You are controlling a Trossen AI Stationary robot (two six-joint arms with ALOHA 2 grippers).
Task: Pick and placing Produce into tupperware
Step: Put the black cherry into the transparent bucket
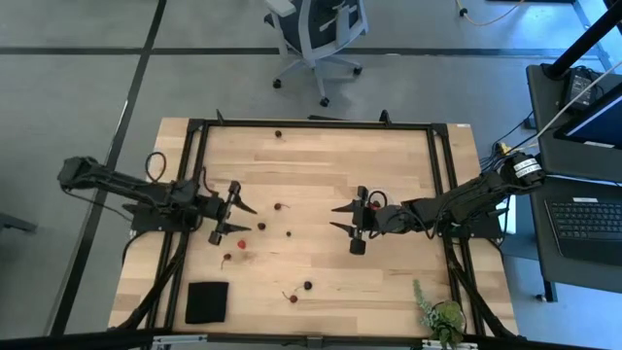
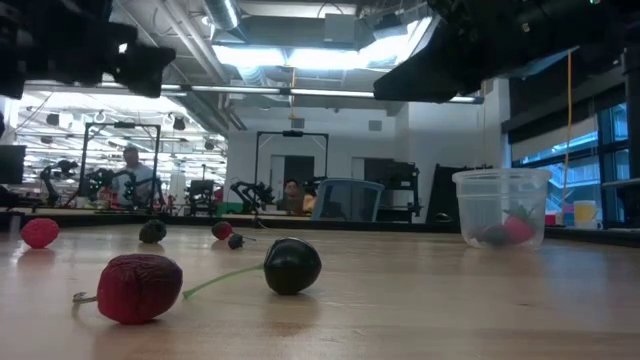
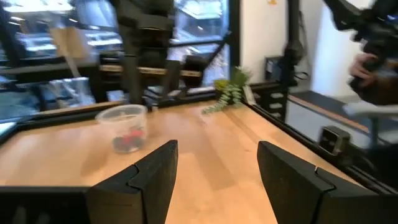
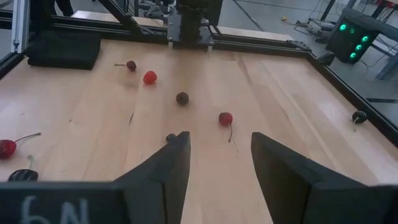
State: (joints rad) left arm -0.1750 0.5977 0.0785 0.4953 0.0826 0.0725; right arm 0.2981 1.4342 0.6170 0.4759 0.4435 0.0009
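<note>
Several small produce fruits, dark maroon to bright red, lie scattered on the wooden table, among them one (image 1: 276, 207) near the middle, one (image 4: 225, 118) with a stem and a pair (image 2: 290, 265) close to the low camera. The tupperware (image 3: 124, 127), a small translucent tub, stands upright on the table with red fruit inside; in the high view it (image 1: 369, 201) shows beside my right arm's wrist. My left gripper (image 1: 241, 218) hovers open at the table's left, pointing level toward the right. My right gripper (image 1: 340, 218) hovers open right of the middle, facing left, with nothing between its fingers (image 4: 168, 168).
A flat black pad (image 1: 206, 301) lies near the front left corner. A leafy green plant (image 1: 442, 316) stands at the front right. A black frame (image 1: 311, 124) runs around the table. A few small fruits lie between the two grippers.
</note>
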